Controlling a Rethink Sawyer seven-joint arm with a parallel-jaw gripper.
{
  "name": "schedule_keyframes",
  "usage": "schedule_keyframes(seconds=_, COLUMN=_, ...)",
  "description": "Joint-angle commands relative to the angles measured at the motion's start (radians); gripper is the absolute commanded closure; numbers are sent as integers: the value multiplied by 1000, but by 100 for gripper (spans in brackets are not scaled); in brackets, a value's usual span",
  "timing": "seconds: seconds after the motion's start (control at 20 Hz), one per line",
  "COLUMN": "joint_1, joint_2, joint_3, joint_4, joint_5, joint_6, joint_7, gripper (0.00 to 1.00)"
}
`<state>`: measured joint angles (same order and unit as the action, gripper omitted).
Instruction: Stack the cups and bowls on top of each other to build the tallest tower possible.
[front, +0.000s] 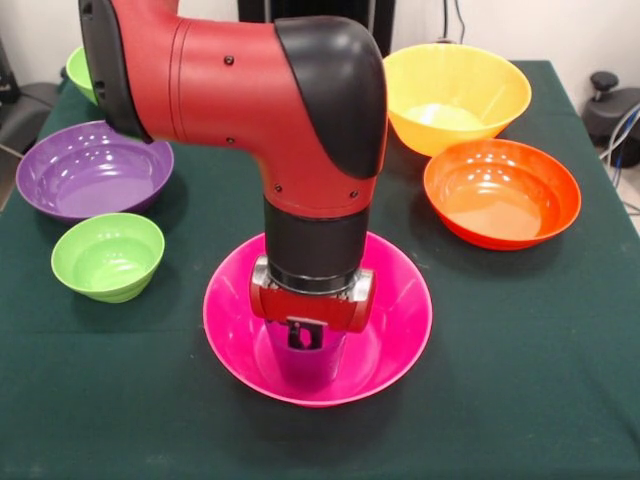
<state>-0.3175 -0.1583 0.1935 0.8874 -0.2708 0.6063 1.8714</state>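
While poised low over the large pink bowl (400, 330), gripper (303, 345) apparently clamped on purple cup (300, 365) standing inside. Barely begun: purple bowl (90, 170), green bowl (108, 255), yellow-orange bowl (455, 95), orange-red bowl (500, 190) unstacked.

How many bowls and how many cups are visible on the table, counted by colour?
Pink bowl: 1
Purple bowl: 1
Green bowls: 2, one partly hidden behind the arm
Yellow-orange bowl: 1
Orange-red bowl: 1
Purple cup, in the pink bowl under the gripper: 1
Total: 6 bowls, 1 cup, 7 things
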Motion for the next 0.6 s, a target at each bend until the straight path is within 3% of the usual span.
schedule_keyframes(seconds=0.05, joint_1=-16, joint_2=79, joint_3=110, joint_4=-53, joint_5=-66, joint_6=64, joint_7=-254, gripper=100)
schedule_keyframes(seconds=0.2, joint_1=-13, joint_2=81, joint_3=106, joint_4=-53, joint_5=-54, joint_6=79, joint_7=-226, gripper=100)
schedule_keyframes(seconds=0.6, joint_1=9, joint_2=8, joint_3=58, joint_4=124, joint_5=-22, joint_6=33, joint_7=-60, gripper=100)
